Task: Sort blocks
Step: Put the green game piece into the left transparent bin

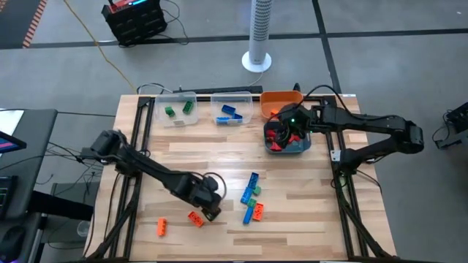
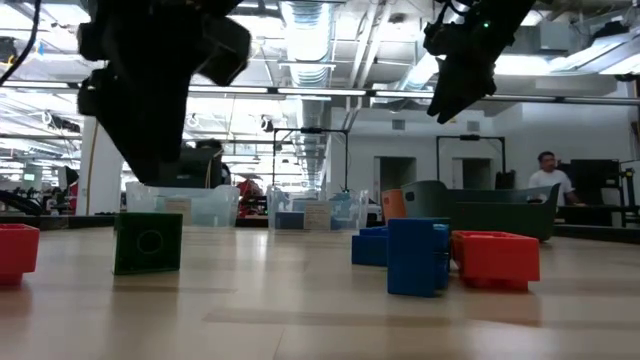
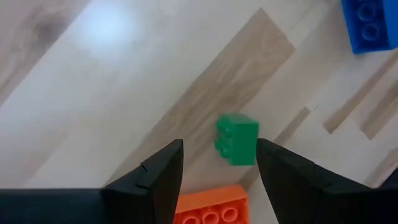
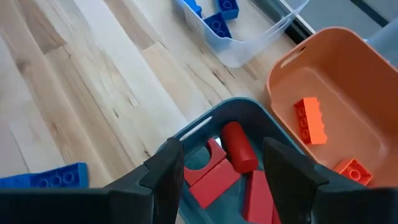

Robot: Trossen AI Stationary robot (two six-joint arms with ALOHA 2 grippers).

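My left gripper (image 1: 210, 203) (image 3: 219, 152) hangs open over the near middle of the table. A small green block (image 3: 237, 138) (image 2: 148, 242) lies flat on the wood below and between its fingers. An orange block (image 3: 211, 205) (image 1: 195, 218) lies just beside it. My right gripper (image 1: 287, 126) (image 4: 221, 149) is open and empty above the teal bin (image 4: 186, 134), which holds several red blocks (image 4: 239, 146). More blue, green and orange blocks (image 1: 252, 197) lie in a cluster near the table's middle. One orange block (image 1: 161, 226) sits toward the near left.
Along the far edge stand a clear bin with green blocks (image 1: 175, 109), a clear bin with blue blocks (image 1: 232, 111) and an orange bin (image 4: 336, 68) holding orange blocks (image 4: 309, 118). A person (image 2: 545, 175) sits in the room behind. Bare wood lies left of the teal bin.
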